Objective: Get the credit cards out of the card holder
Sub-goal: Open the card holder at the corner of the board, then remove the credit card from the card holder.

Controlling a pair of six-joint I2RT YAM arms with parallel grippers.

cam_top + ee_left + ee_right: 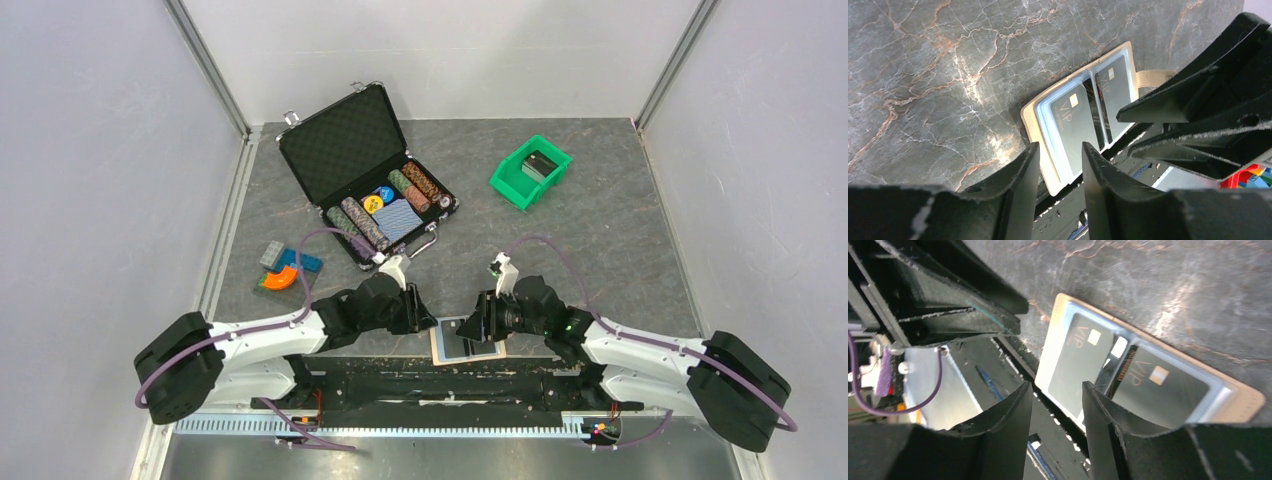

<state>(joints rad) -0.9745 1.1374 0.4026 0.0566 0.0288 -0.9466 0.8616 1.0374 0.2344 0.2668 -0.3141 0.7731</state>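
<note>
Tan card holder (1245,401), spread, holds dark credit cards (1075,125); left fingers (1018,192), right fingers (1003,437) half-open, empty.

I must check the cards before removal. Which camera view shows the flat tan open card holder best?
The right wrist view: the flat tan open card holder lies large there, with both dark cards readable. The left wrist view shows it smaller and partly hidden. The top view shows only a small patch.
</note>
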